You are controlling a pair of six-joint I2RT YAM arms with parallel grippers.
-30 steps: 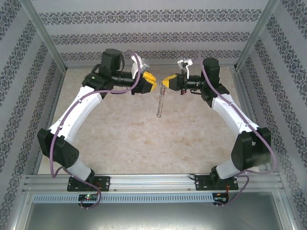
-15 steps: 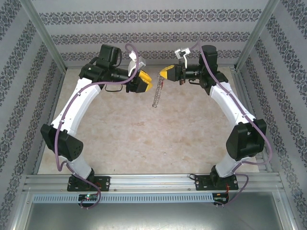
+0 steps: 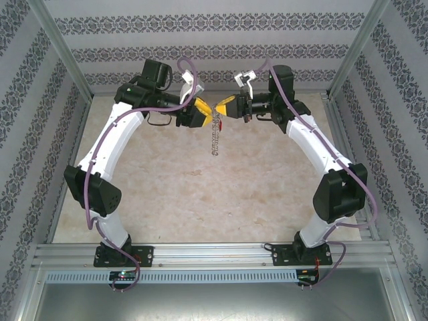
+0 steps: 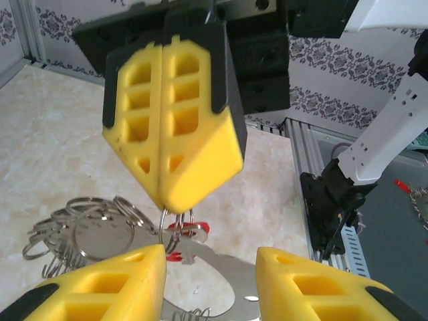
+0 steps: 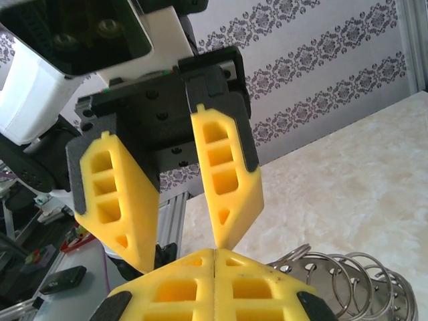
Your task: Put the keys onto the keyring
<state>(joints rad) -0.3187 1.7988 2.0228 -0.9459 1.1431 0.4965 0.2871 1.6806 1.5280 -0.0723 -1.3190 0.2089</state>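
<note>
Top external view has both arms nearly where they were a second ago. Then the left tool [image 3: 209, 120] and the right tool [image 3: 216, 112] already stood close together with the chain sagging below them. Now their yellow tips still almost meet above the far middle of the tabletop [image 3: 167, 194]. The keyring [image 3: 214, 139] hangs straight down from that meeting point, clear of the surface, and its lower end sits higher in the picture than before. Left wrist view makes the grip plain: the right tool is clamped shut, its tips pinching one wire loop of the keyring. The left tool's own fingers stand apart with nothing between them, aimed at the bunch just under that pinch. The key [image 4: 189, 229] shows as a small red head right below the right tool's tips, tucked among the rings. Whether it is already threaded on or merely lies against them cannot be told. The closeness likely means the threading step is at hand: one tool steadies the loop in the air, and the other is within reach to take the key or spread the wire. The floppy chain may swing and shift the key.
</note>
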